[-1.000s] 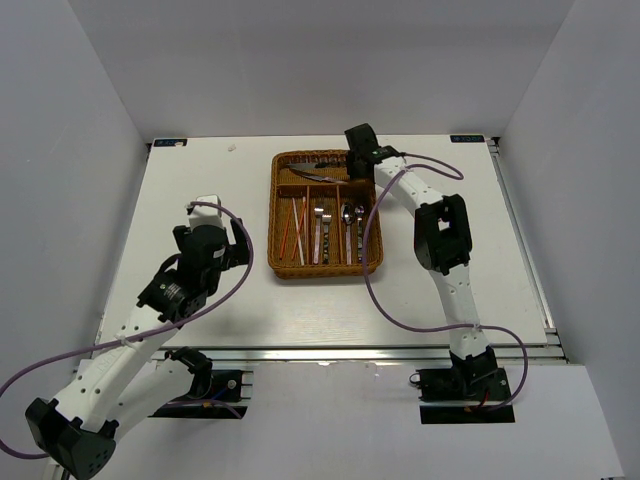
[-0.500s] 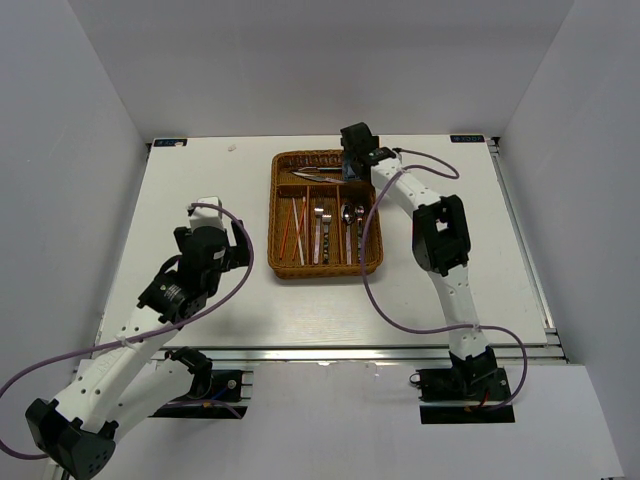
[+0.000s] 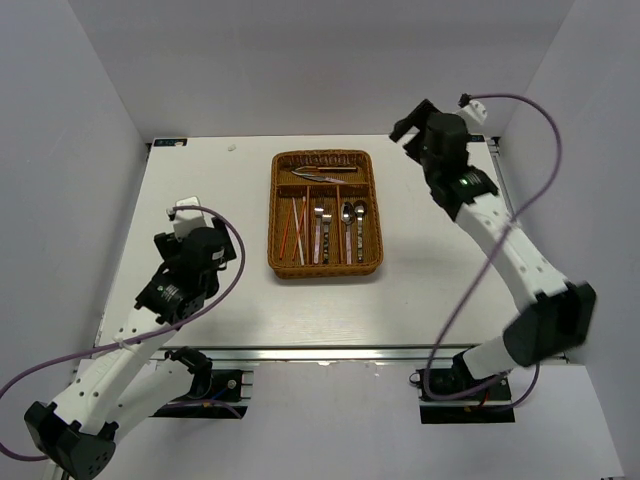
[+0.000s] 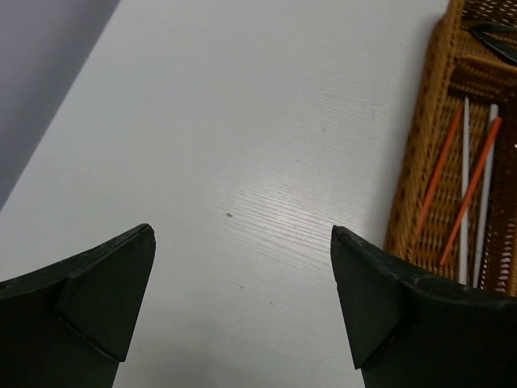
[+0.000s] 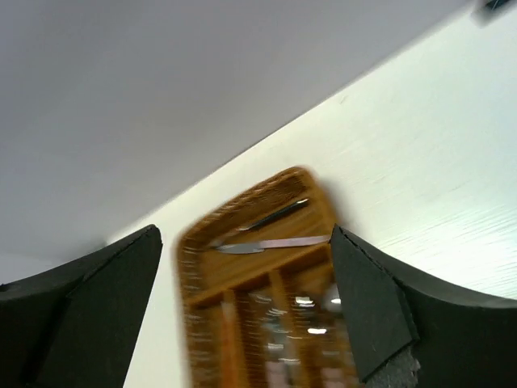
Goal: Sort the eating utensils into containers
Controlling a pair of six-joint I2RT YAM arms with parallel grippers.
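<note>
I see a white table (image 3: 200, 190) with a faint wood grain below my left pincer (image 4: 242, 234). A tiny dark speck (image 4: 229, 215) lies on it just ahead of that pincer. Off to the pincer's left, the table ends at a plain grey side wall (image 4: 40, 65). Ahead of my right pincer (image 5: 246, 230), a bare grey back wall (image 5: 202, 73) rises from the table's far edge. A third wall (image 3: 600, 140) closes the side to the right of that pincer. Behind both pincers an aluminium rail (image 3: 330, 353) runs along the table's near edge. The light is even and soft, the shadows faint.
</note>
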